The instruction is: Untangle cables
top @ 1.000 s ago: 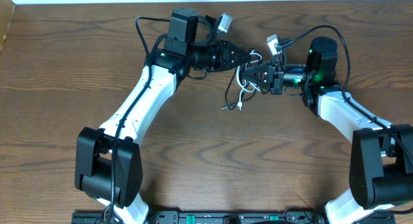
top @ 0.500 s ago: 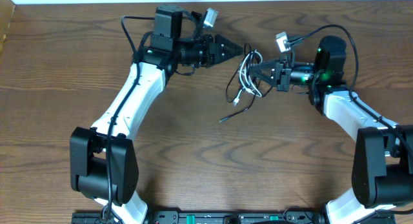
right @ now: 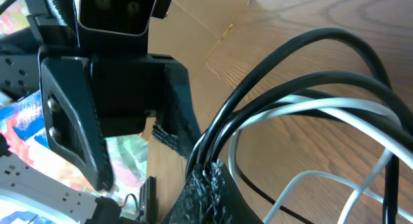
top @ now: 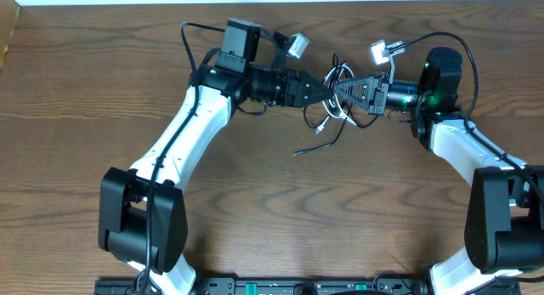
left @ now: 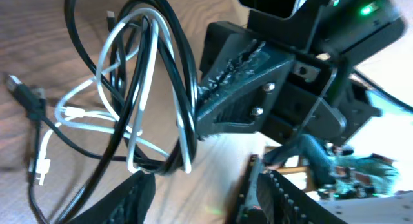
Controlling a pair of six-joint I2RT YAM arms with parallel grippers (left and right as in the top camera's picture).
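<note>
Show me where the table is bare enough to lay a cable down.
Widest bare wood: the table between the two arms, below the dangling cables. Also bare: the stretch outside the left arm. Crowded: top centre, where the left gripper and right gripper meet at the tangle.

Brown wood-grain table (top: 255, 201); cables (top: 333, 116) trail loose ends onto it.
</note>
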